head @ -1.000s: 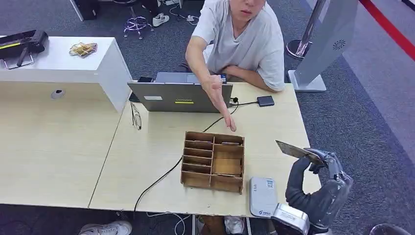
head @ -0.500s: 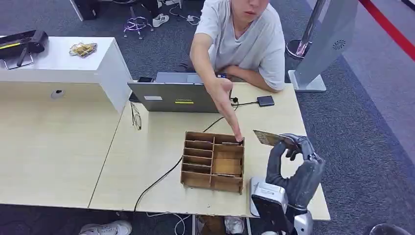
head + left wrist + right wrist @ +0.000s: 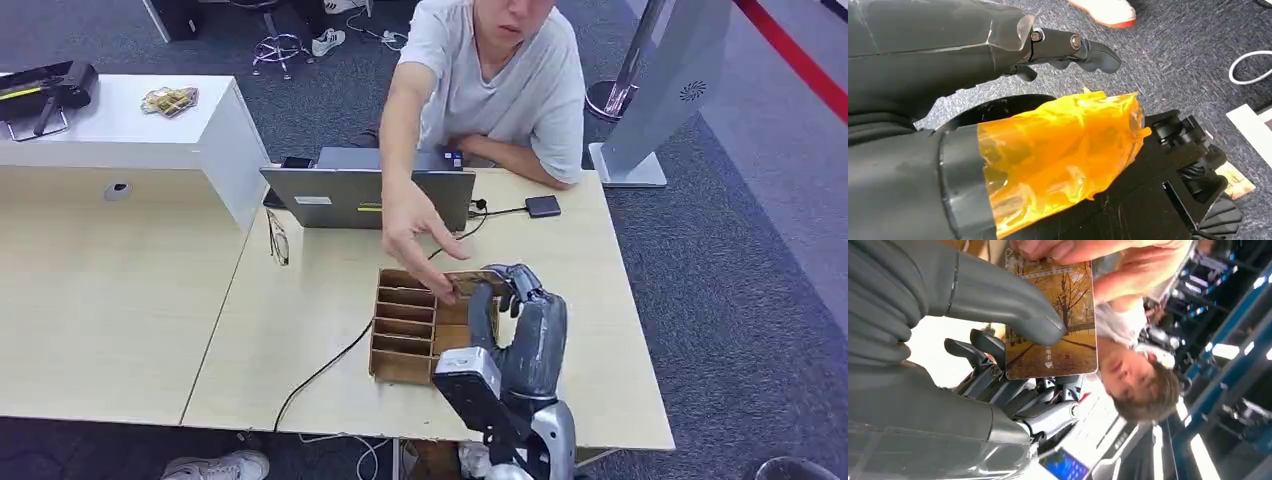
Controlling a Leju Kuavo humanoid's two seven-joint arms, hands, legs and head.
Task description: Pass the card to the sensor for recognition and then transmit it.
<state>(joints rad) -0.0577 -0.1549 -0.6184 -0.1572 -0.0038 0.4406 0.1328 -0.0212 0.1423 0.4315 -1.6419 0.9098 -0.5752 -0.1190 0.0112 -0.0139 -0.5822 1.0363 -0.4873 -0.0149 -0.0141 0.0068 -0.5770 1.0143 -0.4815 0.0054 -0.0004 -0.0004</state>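
Observation:
My right hand (image 3: 525,325) is raised over the right side of the wooden organiser (image 3: 408,330) and holds the card (image 3: 1058,325), which bears an autumn tree picture. In the right wrist view my thumb (image 3: 1013,305) presses the card against my darker fingers (image 3: 983,352). A person's hand (image 3: 418,235) reaches across the table, and its fingertips (image 3: 1053,247) grip the card's far edge. In the head view the card (image 3: 478,277) shows as a thin edge between that hand and mine. My left hand (image 3: 1068,47) hangs over the carpet with its fingers stretched out, holding nothing.
The person sits behind an open laptop (image 3: 360,198) at the table's far edge. A black cable (image 3: 330,365) runs from the organiser's left off the front edge. Glasses (image 3: 277,237) lie left of the laptop. A small black device (image 3: 543,206) sits at the back right.
My right hand has carried the card left and forward, from the table's right edge to above the organiser. The person's hand has come down and taken hold of the card's edge.

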